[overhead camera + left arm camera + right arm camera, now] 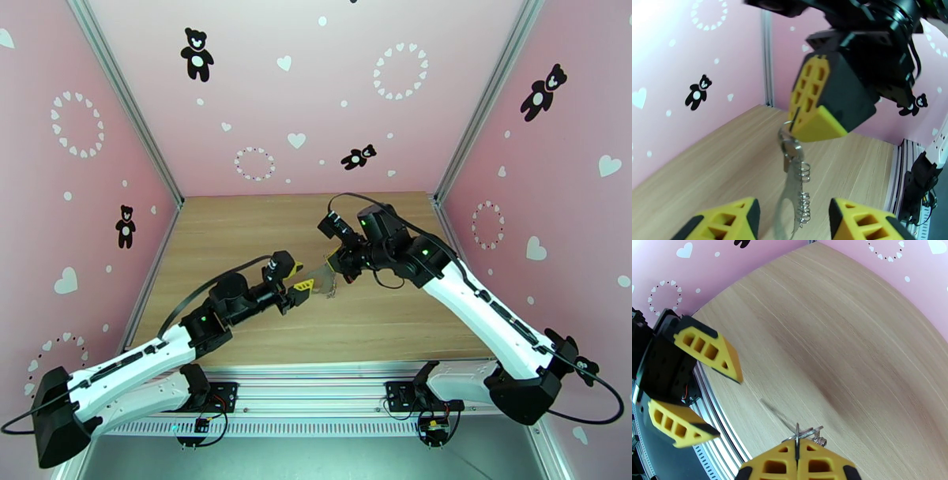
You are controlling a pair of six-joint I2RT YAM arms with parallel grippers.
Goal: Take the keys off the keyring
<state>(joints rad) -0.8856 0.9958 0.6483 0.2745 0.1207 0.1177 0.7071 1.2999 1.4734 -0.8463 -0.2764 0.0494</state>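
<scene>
The right gripper (797, 442) is pinched tight on the thin top ring of the keyring (785, 199). Its shiny silver loop and curly chain are hung above the wooden table (711, 165), in front of the widely spread fingers of the left gripper (793, 207). A silver key (787, 164) is seen near the top.

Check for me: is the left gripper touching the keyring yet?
Apart. The right wrist view shows bare table between the open left gripper and the keyring, which is pinched in the shut right gripper.
</scene>
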